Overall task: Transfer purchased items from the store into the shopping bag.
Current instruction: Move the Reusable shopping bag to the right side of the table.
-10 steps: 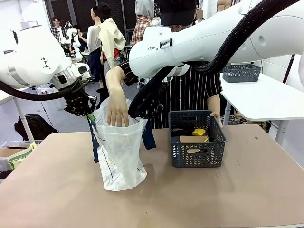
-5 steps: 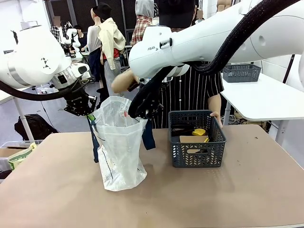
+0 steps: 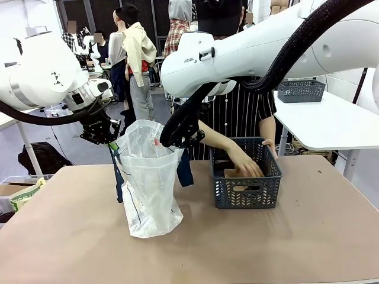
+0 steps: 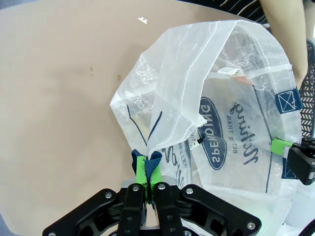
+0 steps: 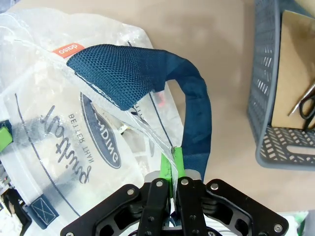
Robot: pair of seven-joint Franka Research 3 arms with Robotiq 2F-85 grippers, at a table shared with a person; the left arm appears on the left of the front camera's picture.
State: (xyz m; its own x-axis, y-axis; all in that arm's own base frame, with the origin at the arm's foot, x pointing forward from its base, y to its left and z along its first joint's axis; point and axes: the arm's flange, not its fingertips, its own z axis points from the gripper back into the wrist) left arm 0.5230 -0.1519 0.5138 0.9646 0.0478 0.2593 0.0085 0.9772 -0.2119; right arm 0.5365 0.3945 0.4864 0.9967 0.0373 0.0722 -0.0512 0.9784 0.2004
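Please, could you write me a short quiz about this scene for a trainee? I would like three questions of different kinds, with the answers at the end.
1. True or false: the person's hand is inside the shopping bag.
2. What is the right gripper shut on? A) the bag's rim by a navy handle; B) the grey basket's wall; C) a yellow packet.
3. Fill in: the left gripper and the right gripper hold the bag's mouth ____.
Key: 1 false, the hand is in the grey basket. 2 A. 3 open.
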